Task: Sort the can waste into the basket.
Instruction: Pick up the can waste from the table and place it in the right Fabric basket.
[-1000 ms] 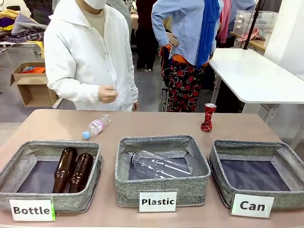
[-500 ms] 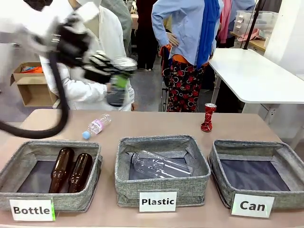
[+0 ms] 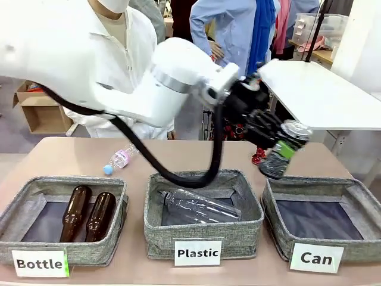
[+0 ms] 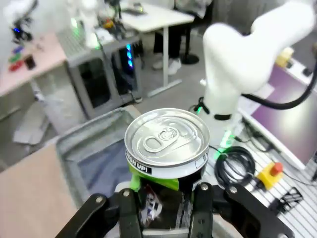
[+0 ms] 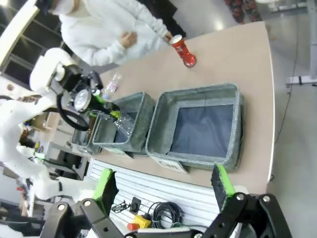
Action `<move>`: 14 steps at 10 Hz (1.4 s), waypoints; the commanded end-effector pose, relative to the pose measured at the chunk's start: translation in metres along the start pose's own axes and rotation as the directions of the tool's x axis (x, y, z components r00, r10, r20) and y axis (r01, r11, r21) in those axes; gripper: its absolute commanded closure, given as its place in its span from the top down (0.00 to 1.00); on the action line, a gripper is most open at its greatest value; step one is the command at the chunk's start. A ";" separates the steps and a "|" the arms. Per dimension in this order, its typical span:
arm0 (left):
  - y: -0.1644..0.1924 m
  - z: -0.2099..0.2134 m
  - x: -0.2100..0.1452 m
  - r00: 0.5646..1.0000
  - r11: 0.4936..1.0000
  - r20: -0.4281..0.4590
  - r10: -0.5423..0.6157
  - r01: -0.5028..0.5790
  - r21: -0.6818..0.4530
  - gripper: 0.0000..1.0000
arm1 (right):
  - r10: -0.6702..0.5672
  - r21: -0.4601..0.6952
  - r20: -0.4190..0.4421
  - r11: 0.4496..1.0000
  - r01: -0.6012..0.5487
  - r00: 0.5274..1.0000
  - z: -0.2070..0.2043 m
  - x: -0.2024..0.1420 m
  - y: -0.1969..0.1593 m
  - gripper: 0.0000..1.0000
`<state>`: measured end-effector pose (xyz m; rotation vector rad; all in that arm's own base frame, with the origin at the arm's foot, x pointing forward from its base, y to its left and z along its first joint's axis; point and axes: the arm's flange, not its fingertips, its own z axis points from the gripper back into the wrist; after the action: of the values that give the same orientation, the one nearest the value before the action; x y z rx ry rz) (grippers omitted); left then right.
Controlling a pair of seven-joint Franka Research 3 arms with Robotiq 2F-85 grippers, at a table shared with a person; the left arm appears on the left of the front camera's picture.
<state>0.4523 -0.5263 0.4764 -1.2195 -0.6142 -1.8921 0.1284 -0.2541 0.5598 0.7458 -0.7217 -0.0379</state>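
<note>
Silver can (image 3: 293, 134) — gripped by left tool (image 3: 275, 146), had swung rightward to above the basket (image 3: 324, 180); release pending — right tool (image 5: 163, 186) gaped.

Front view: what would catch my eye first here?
The big white left arm stretches across the table, its fingers clamped on a silver-topped drink can held in the air by the far rim of the grey basket labelled Can. A dented red can stands farther back on the table.
</note>
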 end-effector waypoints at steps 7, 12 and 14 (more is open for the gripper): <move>0.062 -0.101 -0.016 0.967 0.998 -0.249 -0.056 0.052 -0.024 0.39 | -0.007 0.008 -0.013 1.000 0.007 1.000 -0.002 0.002 0.007 1.00; 0.071 -0.115 -0.022 0.957 0.996 -0.278 -0.081 0.068 -0.054 0.39 | -0.007 0.008 -0.013 1.000 0.007 1.000 -0.002 0.002 0.007 1.00; 0.065 -0.116 -0.023 0.952 0.994 -0.288 -0.106 0.091 -0.066 0.97 | -0.007 0.008 -0.013 1.000 0.007 1.000 -0.002 0.002 0.007 1.00</move>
<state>0.4515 -0.6458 0.4017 -0.9362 -0.4732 -2.0958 0.1325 -0.2506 0.5608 0.7477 -0.7121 -0.0243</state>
